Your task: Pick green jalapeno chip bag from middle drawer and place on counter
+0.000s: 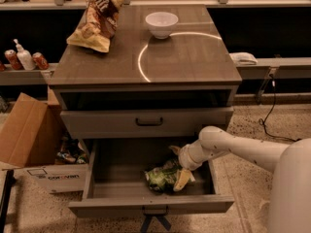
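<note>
The green jalapeno chip bag (161,176), crumpled green and white, lies in the open middle drawer (150,204), near its front and right of centre. My gripper (177,166) reaches down into the drawer from the right and sits at the bag's right side. It is open, with one pale fingertip (182,179) touching the bag's right edge and the other farther back. The counter (194,57) is the cabinet's flat top with a bright curved arc on it.
A white bowl (162,24) and a brown-and-yellow chip bag (97,22) sit on the counter. The shallower drawer (148,122) above is slightly out. A cardboard box (29,135) stands left of the cabinet. Cans and a bottle (23,58) stand on a left shelf.
</note>
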`<state>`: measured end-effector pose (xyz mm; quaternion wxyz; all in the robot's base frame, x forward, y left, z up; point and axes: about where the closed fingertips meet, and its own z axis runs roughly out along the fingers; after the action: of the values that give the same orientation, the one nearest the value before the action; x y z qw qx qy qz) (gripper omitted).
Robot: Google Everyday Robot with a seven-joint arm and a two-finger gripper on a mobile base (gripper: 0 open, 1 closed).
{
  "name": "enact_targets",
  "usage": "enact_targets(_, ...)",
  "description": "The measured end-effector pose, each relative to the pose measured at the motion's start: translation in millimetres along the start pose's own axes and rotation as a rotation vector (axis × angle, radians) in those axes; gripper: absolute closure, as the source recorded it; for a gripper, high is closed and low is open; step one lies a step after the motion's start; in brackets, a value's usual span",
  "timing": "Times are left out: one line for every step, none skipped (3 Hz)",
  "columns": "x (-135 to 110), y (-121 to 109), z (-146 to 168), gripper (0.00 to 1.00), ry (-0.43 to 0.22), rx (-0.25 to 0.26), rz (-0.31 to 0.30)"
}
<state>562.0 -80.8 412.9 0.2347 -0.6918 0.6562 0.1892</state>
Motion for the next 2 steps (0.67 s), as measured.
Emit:
enact_targets(10,-9,12,0.0,-0.014,0.001,-0.024)
enact_targets(11,-14,25,0.0,-0.021,-0.011,-0.049)
